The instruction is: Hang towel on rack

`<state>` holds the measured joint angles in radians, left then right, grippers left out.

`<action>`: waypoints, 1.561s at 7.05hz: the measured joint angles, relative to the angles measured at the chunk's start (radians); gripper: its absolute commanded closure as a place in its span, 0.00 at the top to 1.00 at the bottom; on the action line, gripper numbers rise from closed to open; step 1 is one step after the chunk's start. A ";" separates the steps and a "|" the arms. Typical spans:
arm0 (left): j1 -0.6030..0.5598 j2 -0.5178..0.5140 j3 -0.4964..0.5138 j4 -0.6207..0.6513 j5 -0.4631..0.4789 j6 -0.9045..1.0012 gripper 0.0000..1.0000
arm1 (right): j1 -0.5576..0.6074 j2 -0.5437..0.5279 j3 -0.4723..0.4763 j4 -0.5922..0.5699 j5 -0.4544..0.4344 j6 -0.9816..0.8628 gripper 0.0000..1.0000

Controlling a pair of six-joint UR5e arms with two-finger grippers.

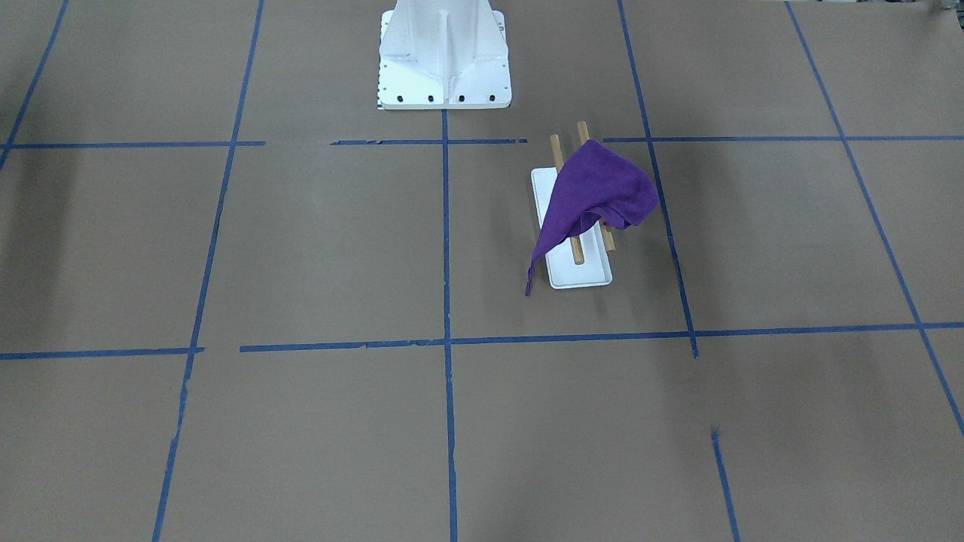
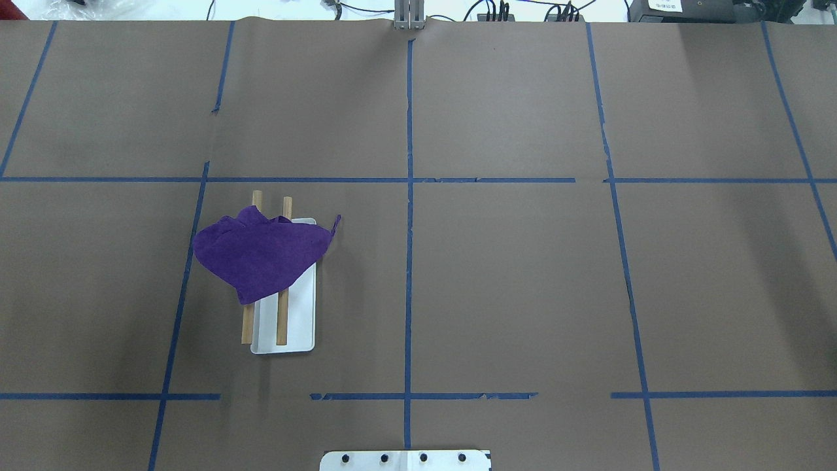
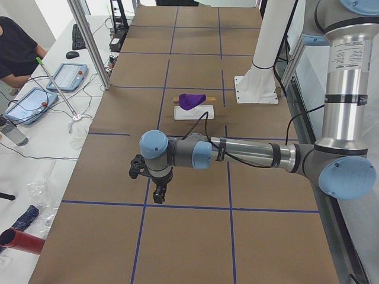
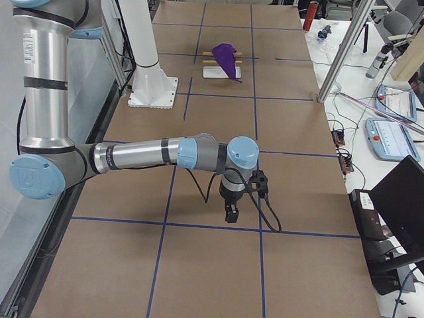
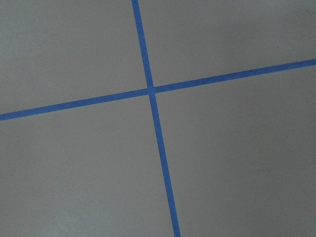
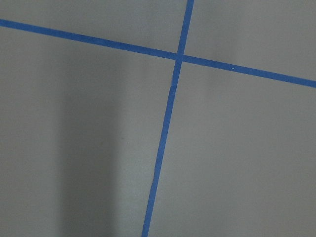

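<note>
The purple towel point(image 1: 595, 192) lies draped over the two wooden rods point(image 1: 578, 252) of the rack, which stands on a white base point(image 1: 584, 272). In the overhead view the towel point(image 2: 261, 252) covers the far half of the rods point(image 2: 282, 320), with one corner trailing off the base's edge. The towel also shows in the side views point(image 3: 190, 100) point(image 4: 225, 56). The left gripper point(image 3: 159, 194) hangs over bare table far from the rack. The right gripper point(image 4: 230, 213) hangs over the table's other end. Both show only in side views, so I cannot tell whether they are open or shut.
The white robot pedestal point(image 1: 444, 53) stands near the rack, at the table's robot side. Blue tape lines grid the brown table. Beside the table, a metal pole point(image 3: 89, 41) and control tablets point(image 3: 66, 77) stand on the operators' side, with a person point(image 3: 15, 50) seated.
</note>
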<state>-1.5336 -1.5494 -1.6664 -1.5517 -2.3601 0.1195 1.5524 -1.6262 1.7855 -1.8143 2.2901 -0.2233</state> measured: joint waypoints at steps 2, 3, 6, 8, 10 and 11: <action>-0.003 0.000 -0.001 -0.010 -0.002 0.001 1.00 | -0.036 0.014 -0.002 0.012 0.001 0.020 1.00; -0.004 0.000 -0.005 -0.011 -0.003 0.001 1.00 | -0.047 0.023 -0.002 0.028 0.001 0.039 1.00; -0.002 -0.017 -0.004 -0.011 0.000 -0.001 1.00 | -0.067 0.028 -0.006 0.093 0.003 0.073 1.00; -0.005 -0.047 -0.028 0.044 0.009 0.000 1.00 | -0.069 0.025 -0.010 0.110 0.002 0.070 1.00; -0.006 -0.060 -0.047 0.095 0.011 0.000 1.00 | -0.069 0.014 -0.013 0.111 0.016 0.073 1.00; -0.006 -0.060 -0.050 0.101 0.011 0.000 1.00 | -0.069 0.004 -0.013 0.111 0.026 0.076 1.00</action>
<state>-1.5393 -1.6093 -1.7162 -1.4511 -2.3486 0.1196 1.4834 -1.6222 1.7722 -1.7030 2.3160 -0.1475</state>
